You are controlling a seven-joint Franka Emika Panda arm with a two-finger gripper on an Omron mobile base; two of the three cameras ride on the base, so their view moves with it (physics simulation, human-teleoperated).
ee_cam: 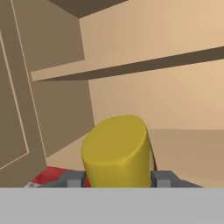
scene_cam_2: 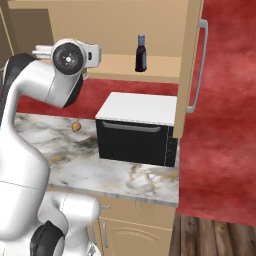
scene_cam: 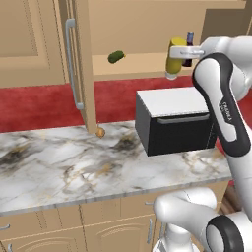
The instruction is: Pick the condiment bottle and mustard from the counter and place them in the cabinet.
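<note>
Clamped between the two fingers of the gripper (ee_cam: 118, 180), the mustard (scene_cam: 174, 60) hangs in the air at the front edge of the cabinet (scene_cam: 142, 29), its yellow body just outside the lower shelf and above the black-and-white microwave (scene_cam: 172, 120). In the hand view the yellow bottle sits between the dark finger tips, facing the tan cabinet interior and its inner shelf. The condiment bottle (scene_cam_2: 141, 53) stands upright on the lower cabinet shelf, just behind the mustard. A small green pickle-like thing (scene_cam: 116, 57) lies further left on that shelf. Below, a small orange ball (scene_cam: 100, 132) rests on the counter (scene_cam: 59, 167) by the open cabinet door (scene_cam: 78, 64).
</note>
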